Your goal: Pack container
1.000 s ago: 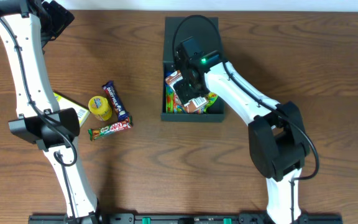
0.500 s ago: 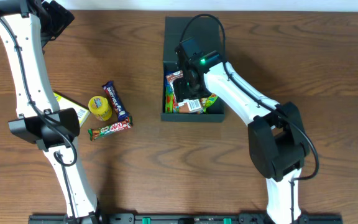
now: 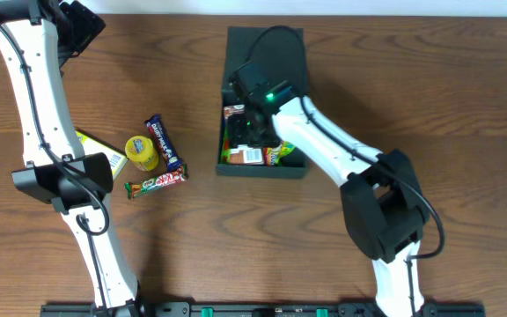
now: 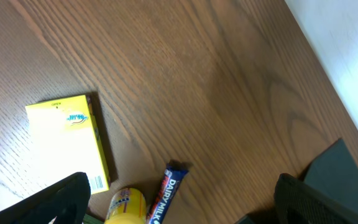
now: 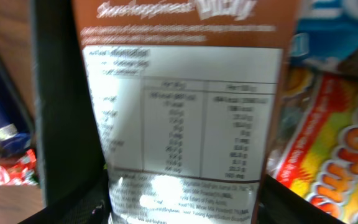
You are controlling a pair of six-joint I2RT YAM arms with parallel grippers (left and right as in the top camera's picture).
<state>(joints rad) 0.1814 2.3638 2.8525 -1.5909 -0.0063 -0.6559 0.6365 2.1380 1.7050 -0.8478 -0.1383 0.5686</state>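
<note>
The dark teal container [image 3: 296, 53] stands open at the table's middle, with several colourful snack packets inside. My right gripper [image 3: 252, 130] reaches down into it. In the right wrist view a brown packet [image 5: 182, 112] with a white nutrition label fills the gap of that gripper [image 5: 185, 208], with a dark finger against each long edge. The container's wall [image 5: 55, 93] runs just left of the packet. An orange-yellow packet [image 5: 331, 155] lies to its right. My left gripper [image 4: 182, 208] hangs wide open high above the table's left side, holding nothing.
Left of the container lie a yellow box [image 3: 91, 141], a yellow tub [image 3: 141, 151], a blue Dairy Milk bar [image 3: 164, 143] and a red-green bar [image 3: 157, 182]. The left wrist view shows the box [image 4: 67, 140], tub [image 4: 126, 205] and bar [image 4: 165, 193] below.
The right gripper has moved a little to the left with the brown packet in the container. The container has slid a little to the left. The left arm has not moved.
</note>
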